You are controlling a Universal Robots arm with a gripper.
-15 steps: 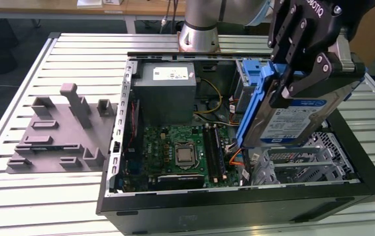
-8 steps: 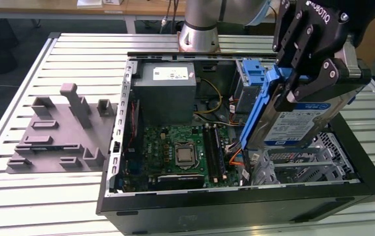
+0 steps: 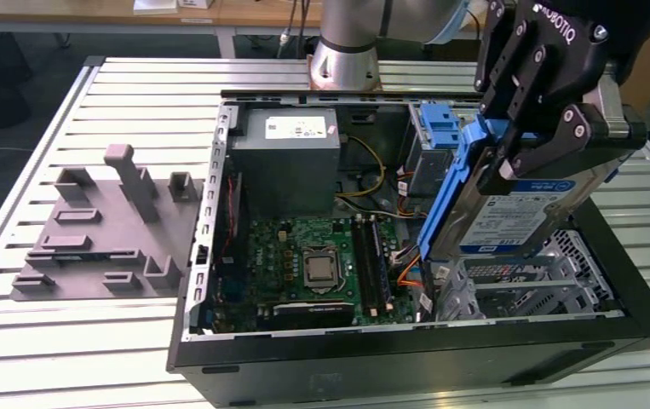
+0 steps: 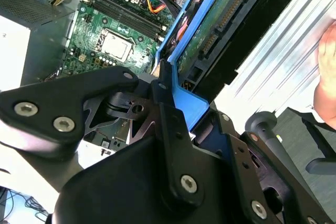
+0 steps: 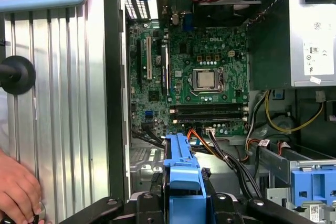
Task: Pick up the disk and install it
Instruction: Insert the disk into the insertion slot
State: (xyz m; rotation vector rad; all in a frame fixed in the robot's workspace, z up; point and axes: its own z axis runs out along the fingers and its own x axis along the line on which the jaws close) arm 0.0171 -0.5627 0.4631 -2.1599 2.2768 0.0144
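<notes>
Ribbed metal surface [image 3: 97, 341] carries open computer case [image 3: 416, 362]. Pickup done: gripper [image 3: 541, 145] fingers [image 3: 524, 77] clenched on disk [image 3: 518, 213] by blue carrier. Disk tilted, lower end just over drive cage [image 3: 529, 285], toward surface's edge at exterior view's right. Judged not yet seated; install remains.

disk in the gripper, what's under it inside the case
Under the disk, held on edge by the gripper, sits the silver perforated drive cage, with orange cables beside it. The disk covers the part of the cage right behind its lower end.
</notes>
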